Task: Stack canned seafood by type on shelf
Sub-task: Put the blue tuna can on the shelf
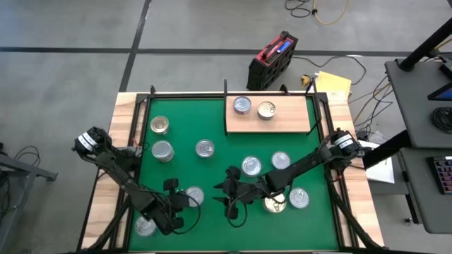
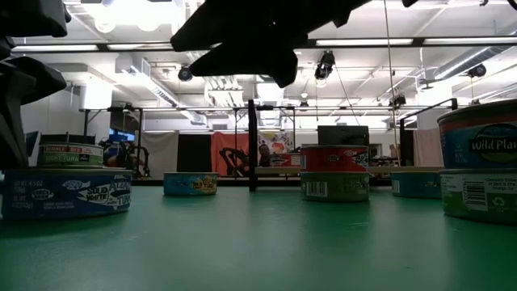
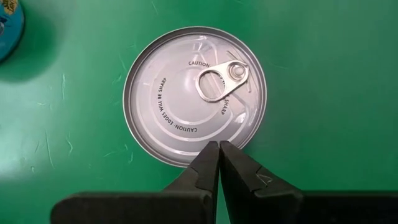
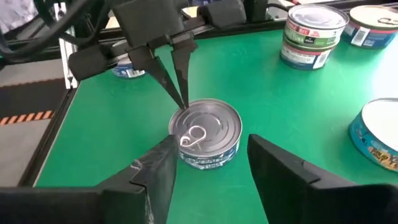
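On the green mat (image 1: 212,176), a silver-lidded tin (image 4: 207,132) sits between the two grippers, well in front of the shelf (image 1: 282,120), the pale wooden board at the mat's far edge. The left gripper (image 3: 219,149) hangs over that tin with its jaws pressed together (nothing in them), the tips above the lid's rim beside the pull tab. The right gripper (image 4: 208,163) faces the same tin from the other side, its jaws parted with the tin just ahead of the gap and nothing held. On the shelf stand two tins (image 1: 254,107), one silver-lidded and one gold-lidded, just beside each other. The other tins (image 1: 162,137) lie scattered over the mat in front of the shelf, some stacked in pairs.
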Robot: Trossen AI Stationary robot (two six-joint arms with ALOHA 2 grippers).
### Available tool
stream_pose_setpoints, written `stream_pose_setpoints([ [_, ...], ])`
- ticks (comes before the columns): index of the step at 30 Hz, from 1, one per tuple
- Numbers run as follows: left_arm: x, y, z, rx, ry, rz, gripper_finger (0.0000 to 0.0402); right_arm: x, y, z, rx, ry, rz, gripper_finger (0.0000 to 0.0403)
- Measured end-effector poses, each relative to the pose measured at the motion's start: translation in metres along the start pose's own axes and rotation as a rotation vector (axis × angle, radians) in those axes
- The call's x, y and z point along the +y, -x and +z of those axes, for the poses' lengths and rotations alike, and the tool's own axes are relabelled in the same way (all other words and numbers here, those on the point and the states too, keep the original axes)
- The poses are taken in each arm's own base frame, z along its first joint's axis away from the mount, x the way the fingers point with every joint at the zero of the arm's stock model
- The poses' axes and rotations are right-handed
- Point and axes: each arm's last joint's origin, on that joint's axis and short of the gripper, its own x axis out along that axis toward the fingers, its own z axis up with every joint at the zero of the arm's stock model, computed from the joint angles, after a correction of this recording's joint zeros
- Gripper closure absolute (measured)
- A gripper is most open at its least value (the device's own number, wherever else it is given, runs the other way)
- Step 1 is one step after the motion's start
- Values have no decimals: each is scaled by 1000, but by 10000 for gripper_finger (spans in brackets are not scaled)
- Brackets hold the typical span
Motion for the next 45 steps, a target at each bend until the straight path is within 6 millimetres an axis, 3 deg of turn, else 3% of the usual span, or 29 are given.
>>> stream_pose_setpoints([
  [8,0,-5,-5,-42,38,-21,402,1,-30,-21,-11,29,-7,218],
  [16,-1,-7,-9,-63,53,-33,402,-8,-51,-25,19,-32,-42,201],
  [27,-5,-5,-18,-47,56,-46,402,-21,-58,-28,111,-168,11,169],
  [45,-5,-5,-16,-93,65,-31,402,-26,-63,-20,72,-235,55,93],
])
